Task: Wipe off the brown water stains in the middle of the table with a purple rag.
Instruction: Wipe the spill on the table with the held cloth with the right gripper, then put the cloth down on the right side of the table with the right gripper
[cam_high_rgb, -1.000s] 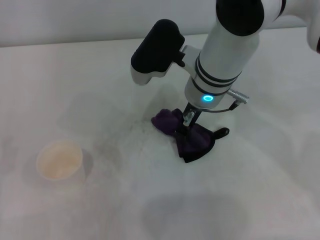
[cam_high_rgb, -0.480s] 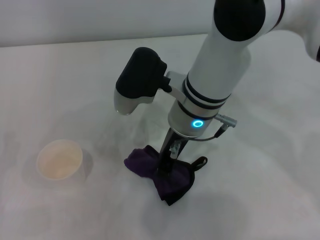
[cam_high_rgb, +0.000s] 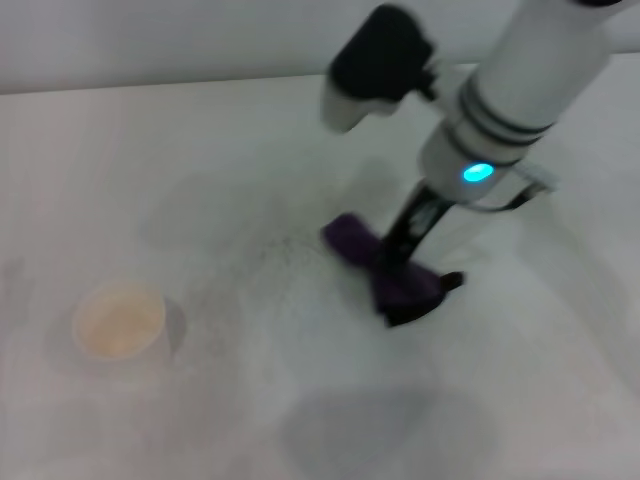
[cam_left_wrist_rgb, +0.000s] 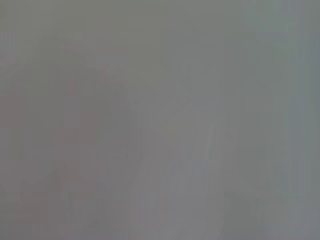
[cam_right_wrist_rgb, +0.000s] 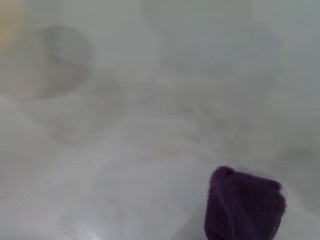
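— Purple cloth first: where does the purple rag (cam_high_rgb: 385, 268) lie?

— On the white desk (cam_high_rgb: 200, 140), well to the right of the paper cup (cam_high_rgb: 120, 320) as the head camera sees it. It is bunched, with a black edge and a small black loop at the end farthest from the cup. The right wrist camera shows a rumpled dark purple lump of it (cam_right_wrist_rgb: 244, 205) on the pale surface.

— And the right claw (cam_high_rgb: 398, 252)?

— It comes down onto the rag from above, on the end of the white right arm, whose wrist shows a blue ring light just above it. Dark fingers reach into the middle of the cloth and appear pressed together on it, moving it over the desk. The view is smeared there, so the exact finger contact is hard to read.

— Can you see the brown water stains?

— No distinct tan patch shows. Between the rag and the cup, the desk carries only faint grey speckled smudges (cam_high_rgb: 265, 255).

— What about the cup?

— Upright, pale, with a light tan inside, well apart from the rag. The right wrist camera catches a blurred roundish shape that may be the same cup; I cannot tell.

— The left claw?

— Not visible anywhere. The left wrist camera gives only a flat grey field.
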